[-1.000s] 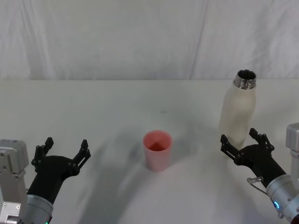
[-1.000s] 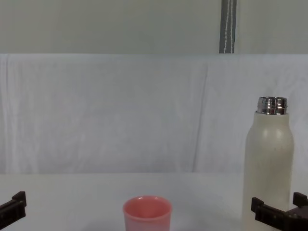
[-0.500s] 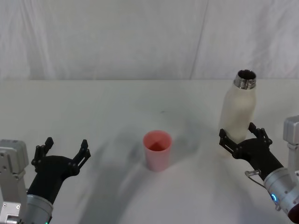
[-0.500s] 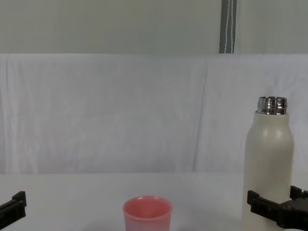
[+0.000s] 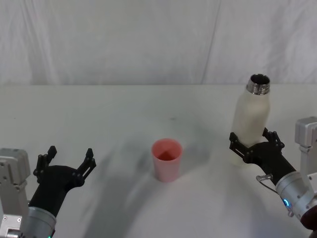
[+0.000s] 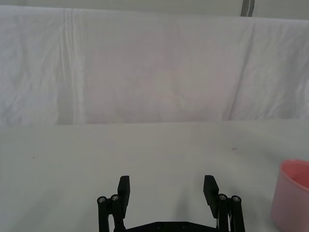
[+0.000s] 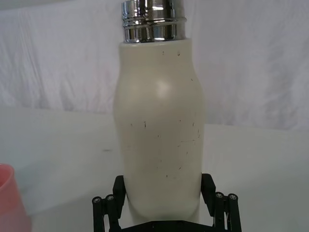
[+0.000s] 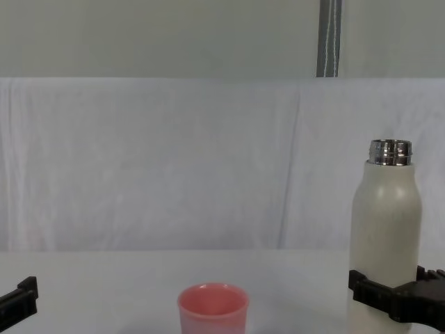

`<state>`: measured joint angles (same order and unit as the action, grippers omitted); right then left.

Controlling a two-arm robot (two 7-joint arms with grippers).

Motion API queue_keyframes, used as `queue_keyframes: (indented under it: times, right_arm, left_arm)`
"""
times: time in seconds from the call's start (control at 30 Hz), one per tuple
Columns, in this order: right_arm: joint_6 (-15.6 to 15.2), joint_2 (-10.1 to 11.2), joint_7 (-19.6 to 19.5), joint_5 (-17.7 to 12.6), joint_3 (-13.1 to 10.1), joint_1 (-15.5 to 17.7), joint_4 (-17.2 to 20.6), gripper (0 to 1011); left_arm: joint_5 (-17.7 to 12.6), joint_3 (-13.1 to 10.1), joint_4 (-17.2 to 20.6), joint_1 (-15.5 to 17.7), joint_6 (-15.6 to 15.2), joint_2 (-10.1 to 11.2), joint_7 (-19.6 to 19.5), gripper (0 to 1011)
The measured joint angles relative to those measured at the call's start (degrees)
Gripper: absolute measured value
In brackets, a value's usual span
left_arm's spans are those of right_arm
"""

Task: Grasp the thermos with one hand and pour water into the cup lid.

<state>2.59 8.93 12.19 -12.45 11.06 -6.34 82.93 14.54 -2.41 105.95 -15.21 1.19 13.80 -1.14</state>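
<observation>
Left gripper low at table's near left, fingers spread, nothing between; small pink plastic cup lid upright mid-table; tall cream-white matte thermos upright far right, right gripper spread around its lower body

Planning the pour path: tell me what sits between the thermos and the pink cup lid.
Nothing: in the head view, bare white table separates the thermos from the cup lid.
</observation>
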Motion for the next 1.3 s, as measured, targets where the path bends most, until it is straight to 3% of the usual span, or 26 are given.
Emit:
queue_keyframes:
  times: [0.37,1.3]
  right_arm:
    - [0.6,-0.5,0.1,0.1,0.1,-1.3,-1.7,1000]
    - [0.5,-0.4,-0.1,0.1,0.1,-1.2,-1.6,957]
  left_arm:
    - [0.0,0.0,0.0,0.0,0.0,0.0,0.0,1001]
    - [0.0,0.0,0.0,0.0,0.0,0.0,0.0,1001]
